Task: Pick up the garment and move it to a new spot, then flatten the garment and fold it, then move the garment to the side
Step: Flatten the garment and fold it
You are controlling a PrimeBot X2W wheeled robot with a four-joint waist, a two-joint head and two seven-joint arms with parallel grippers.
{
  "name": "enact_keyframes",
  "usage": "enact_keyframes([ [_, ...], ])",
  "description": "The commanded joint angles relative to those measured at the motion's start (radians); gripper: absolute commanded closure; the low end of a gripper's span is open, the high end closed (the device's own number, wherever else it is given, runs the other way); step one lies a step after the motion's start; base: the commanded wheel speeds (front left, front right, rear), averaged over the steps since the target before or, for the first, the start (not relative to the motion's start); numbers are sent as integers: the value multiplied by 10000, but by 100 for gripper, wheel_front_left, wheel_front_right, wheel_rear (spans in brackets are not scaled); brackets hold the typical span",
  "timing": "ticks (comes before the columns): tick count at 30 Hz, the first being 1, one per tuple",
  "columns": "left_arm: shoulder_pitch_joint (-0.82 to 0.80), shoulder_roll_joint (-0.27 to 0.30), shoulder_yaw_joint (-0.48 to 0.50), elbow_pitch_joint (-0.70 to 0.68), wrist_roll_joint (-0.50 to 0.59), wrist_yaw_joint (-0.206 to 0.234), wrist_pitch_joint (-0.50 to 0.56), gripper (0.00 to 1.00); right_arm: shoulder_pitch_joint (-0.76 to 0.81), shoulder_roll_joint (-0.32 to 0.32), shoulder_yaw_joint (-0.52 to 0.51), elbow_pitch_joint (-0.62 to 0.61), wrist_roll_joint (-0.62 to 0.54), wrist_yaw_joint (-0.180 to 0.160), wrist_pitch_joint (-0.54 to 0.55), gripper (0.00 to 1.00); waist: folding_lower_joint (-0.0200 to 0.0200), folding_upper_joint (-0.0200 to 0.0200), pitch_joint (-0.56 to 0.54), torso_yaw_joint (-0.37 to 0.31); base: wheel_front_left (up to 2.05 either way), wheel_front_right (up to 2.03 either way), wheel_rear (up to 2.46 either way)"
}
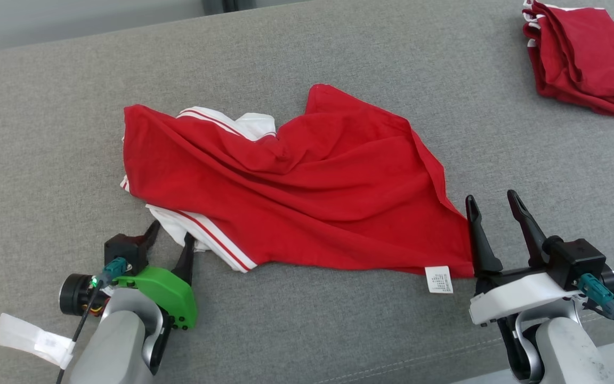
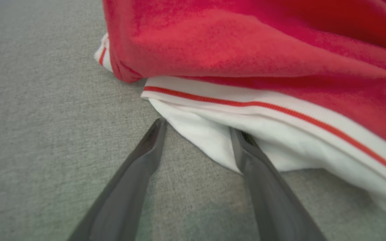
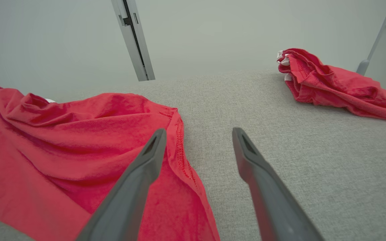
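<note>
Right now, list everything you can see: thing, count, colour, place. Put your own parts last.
garment: one, red with white striped trim, crumpled in the middle of the surface
label: one, white, on the garment's near right corner
pile of clothes: one, red with some white trim, far right corner; number of pieces cannot be told
surface: one, grey fabric, under everything
post: one, grey metal, behind the surface
tag: one, white, lower left beside the left arm
left pincer: one, dark fingers on a green mount, open at the garment's near left white edge
right pincer: one, dark fingers on a white mount, open beside the garment's near right corner
</note>
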Motion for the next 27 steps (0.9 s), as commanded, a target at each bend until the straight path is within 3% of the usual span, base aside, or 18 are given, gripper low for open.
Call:
enact_keyframes([
  [1,62,-149,-192,271,-47,-77,115,100,-33,2,-16,29,-1,-7,-30,0,0,0,-49,30,0,0,0],
  [8,112,-151,-180,-279,-456,-74,-193,100,214,-36,-210,86,-27,-7,-30,0,0,0,-541,463,0,0,0],
  [15,1140,120,-72,-2079,-437,127,-208,100,507,-19,-340,147,36,-7,-29,0,0,0,-1105,1079,0,0,0],
  [27,4408,620,149,-6180,-1084,1170,1571,100,724,-3,-685,127,57,-7,-29,0,0,0,-1171,1776,0,0,0],
])
